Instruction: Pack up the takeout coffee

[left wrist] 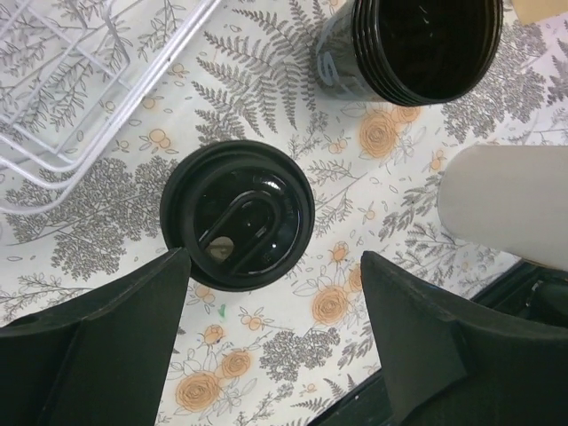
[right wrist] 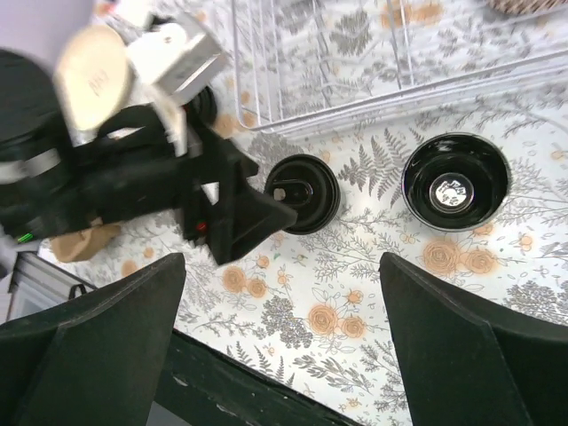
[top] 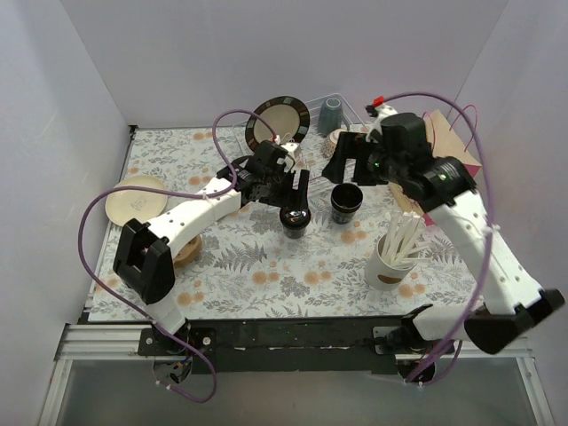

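Observation:
A takeout coffee cup with a black lid stands on the floral mat. Right of it is an open black cup without a lid. My left gripper hovers open just above the lidded cup, whose lid lies close to the left fingertip; nothing is between the jaws. My right gripper hangs wide open and empty, higher up behind the open cup. The left gripper's finger shows beside the lid.
A white wire rack at the back holds a dark plate and a grey-blue mug. A white cup of wooden stirrers stands front right. A cream plate lies left, a brown bag back right.

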Available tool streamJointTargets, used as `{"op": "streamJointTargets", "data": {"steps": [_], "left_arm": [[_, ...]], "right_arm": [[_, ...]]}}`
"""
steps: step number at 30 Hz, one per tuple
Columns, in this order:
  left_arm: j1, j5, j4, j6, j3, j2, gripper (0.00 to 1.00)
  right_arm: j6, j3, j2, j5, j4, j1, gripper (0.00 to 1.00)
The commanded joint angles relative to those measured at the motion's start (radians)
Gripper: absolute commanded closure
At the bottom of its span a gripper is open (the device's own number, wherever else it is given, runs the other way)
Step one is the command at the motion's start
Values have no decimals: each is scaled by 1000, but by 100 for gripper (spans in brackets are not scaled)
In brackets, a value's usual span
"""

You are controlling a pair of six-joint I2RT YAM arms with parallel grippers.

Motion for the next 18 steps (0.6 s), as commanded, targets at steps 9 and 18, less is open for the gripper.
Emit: {"op": "streamJointTargets", "data": {"steps": [9, 18], "left_arm": [[-56, -250, -118, 62, 151, 154, 20], [-65, -254, -110, 76, 128, 158, 17]], "right_arm": [[-19, -108, -267, 60, -26, 2, 2], [-22, -112, -247, 60, -14, 2, 1]]}}
